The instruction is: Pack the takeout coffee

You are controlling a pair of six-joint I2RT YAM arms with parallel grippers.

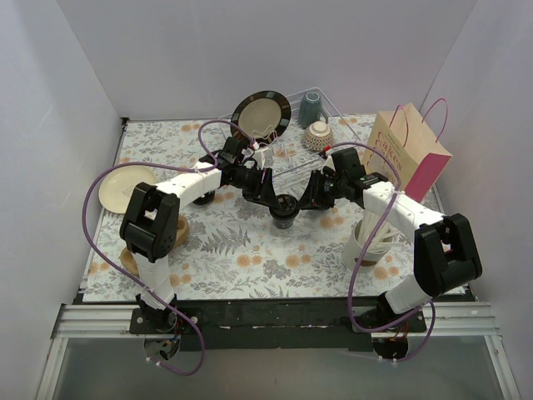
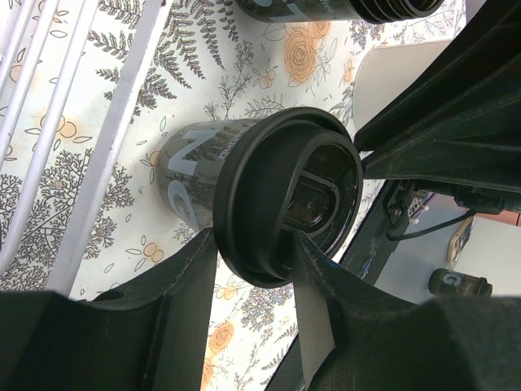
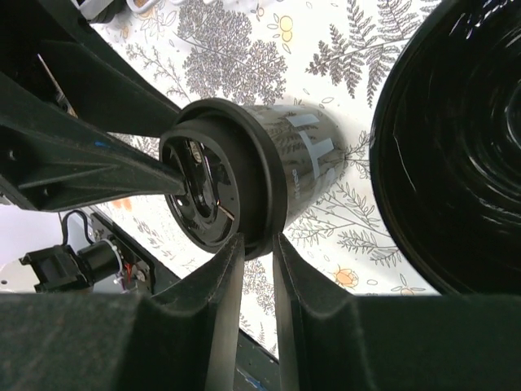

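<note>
So the cup (image 1: 284, 208) is standing mid-table on the floral mat (image 1: 241, 250), lid (image 2: 285, 195) on, with both arms crowded in on it from either side. The bag (image 1: 408, 154) is well apart, off to the right rear.

The right gripper (image 3: 256, 248) has its jaws almost together, just at the rim of the lid. The left gripper (image 2: 256, 252) has its jaws wider, straddling the opposite edge of the lid, one finger (image 3: 122, 171) lying across the top. They look like they touch it, but I honestly can't tell if they're squeezing.

What worries me is that nobody has the cup body. If either arm lifts from here, my guess is the lid pops off and the cup stays behind, or it comes up a bit and then drops. If the two arms pull in different directions, the lid could peel off or the cup tip over. There's also something big, black and glossy (image 3: 456, 138) right next to the cup, easy to knock. And the wrists are close, so a swing toward the bag could clip the other arm.
</note>
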